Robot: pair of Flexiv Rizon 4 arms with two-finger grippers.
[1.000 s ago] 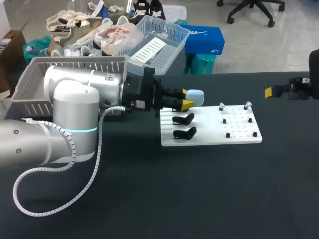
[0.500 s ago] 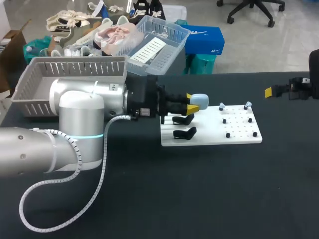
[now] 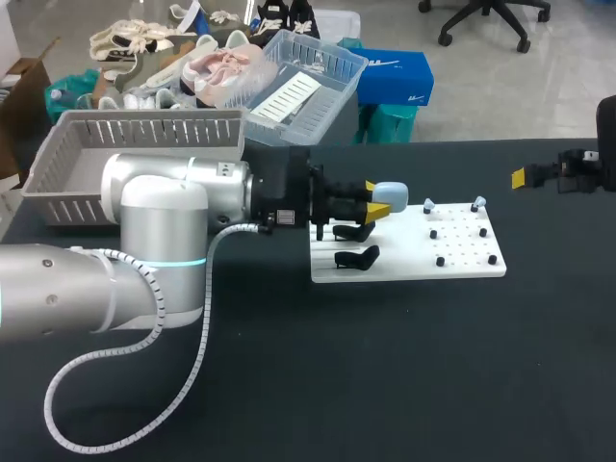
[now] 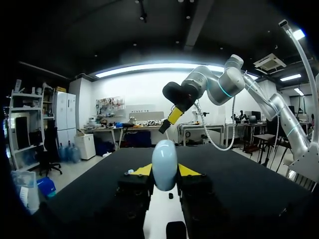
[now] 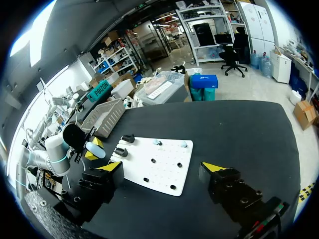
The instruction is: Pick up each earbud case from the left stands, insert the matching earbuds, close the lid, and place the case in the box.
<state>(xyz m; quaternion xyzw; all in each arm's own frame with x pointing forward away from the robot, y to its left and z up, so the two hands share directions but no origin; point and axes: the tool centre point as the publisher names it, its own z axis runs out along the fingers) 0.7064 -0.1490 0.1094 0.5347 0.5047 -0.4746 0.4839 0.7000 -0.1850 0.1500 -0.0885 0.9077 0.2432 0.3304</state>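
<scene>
A light blue earbud case (image 3: pixel 390 194) is held above the back left corner of the white board (image 3: pixel 462 269), with my left gripper (image 3: pixel 377 204) shut on it. In the left wrist view the case (image 4: pixel 164 163) stands upright between the yellow fingertips (image 4: pixel 188 170), over the board (image 4: pixel 160 219). Two black stands (image 3: pixel 354 231) sit on the board's left part, just below the gripper. Two small earbuds (image 3: pixel 428 205) rest on pegs at the board's back edge. My right gripper (image 5: pixel 162 169) hangs open and empty beyond the board's right end (image 3: pixel 525 177).
A grey slatted basket (image 3: pixel 135 154) stands at the table's back left, behind my left arm. The board's right half carries several small black pegs (image 3: pixel 441 260). Bare black tabletop lies in front of the board.
My left gripper has barely moved and still holds the blue case above the stands. The right arm has not moved.
</scene>
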